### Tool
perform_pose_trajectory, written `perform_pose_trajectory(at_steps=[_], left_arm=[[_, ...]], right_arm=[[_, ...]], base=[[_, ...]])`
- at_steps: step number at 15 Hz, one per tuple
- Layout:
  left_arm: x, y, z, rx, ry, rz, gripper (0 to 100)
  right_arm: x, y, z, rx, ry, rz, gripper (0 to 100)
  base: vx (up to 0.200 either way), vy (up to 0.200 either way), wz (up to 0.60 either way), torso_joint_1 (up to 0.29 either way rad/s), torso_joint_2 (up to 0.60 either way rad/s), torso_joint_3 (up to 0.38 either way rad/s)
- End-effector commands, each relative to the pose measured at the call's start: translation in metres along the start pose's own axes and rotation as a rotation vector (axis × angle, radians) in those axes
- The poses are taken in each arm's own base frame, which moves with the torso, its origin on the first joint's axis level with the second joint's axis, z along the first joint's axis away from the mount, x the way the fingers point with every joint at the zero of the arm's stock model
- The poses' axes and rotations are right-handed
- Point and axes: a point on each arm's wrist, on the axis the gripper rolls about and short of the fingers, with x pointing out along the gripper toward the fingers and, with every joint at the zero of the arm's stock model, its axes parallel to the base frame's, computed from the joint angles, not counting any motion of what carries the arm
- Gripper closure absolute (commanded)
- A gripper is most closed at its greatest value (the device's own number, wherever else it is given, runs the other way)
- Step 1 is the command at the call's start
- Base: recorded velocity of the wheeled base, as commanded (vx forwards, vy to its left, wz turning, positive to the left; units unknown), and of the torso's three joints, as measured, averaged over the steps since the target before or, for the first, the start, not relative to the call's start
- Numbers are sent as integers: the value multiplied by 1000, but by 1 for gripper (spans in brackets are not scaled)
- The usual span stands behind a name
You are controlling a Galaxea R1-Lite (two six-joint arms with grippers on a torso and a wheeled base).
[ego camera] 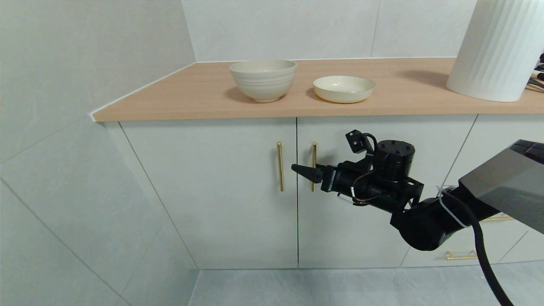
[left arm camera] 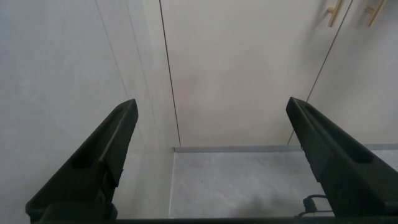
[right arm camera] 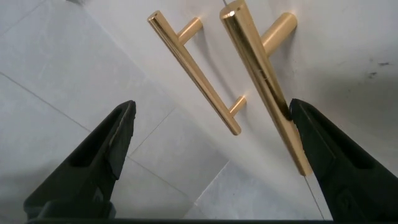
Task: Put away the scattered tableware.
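Head view: I see the ribbed bowl and the shallow dish side by side, not touching, on the wooden countertop. A white fluted vessel stands well off to their right. Below, the cabinet doors are closed. My right gripper sits level in front of them, its tip crossing the right door's brass handle and ending short of the left door's brass handle.

Left wrist view: my left gripper is spread wide with nothing between its fingers. It points at a cabinet door's lower part and the grey floor.

Right wrist view: the claw here is wide apart too, holding nothing. Both brass handles lie between its fingers, the nearer one just beside one fingertip. I cannot tell whether they touch.
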Motion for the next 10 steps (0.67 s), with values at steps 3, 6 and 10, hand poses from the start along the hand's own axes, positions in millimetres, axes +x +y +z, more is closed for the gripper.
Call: perform_pose_trajectory(at_steps=[3,6,10], left_arm=[[0,0,0,0,-1,0,0],[0,0,0,0,-1,0,0],[0,0,0,0,0,0,0]], right_arm=[[3,8,-5,47,17,20,0],[5,11,-10,54,29,30,0],[-15,27,3,51,32,66,0]], base=[[0,0,0,0,0,0],[0,0,0,0,0,0],[0,0,0,0,0,0]])
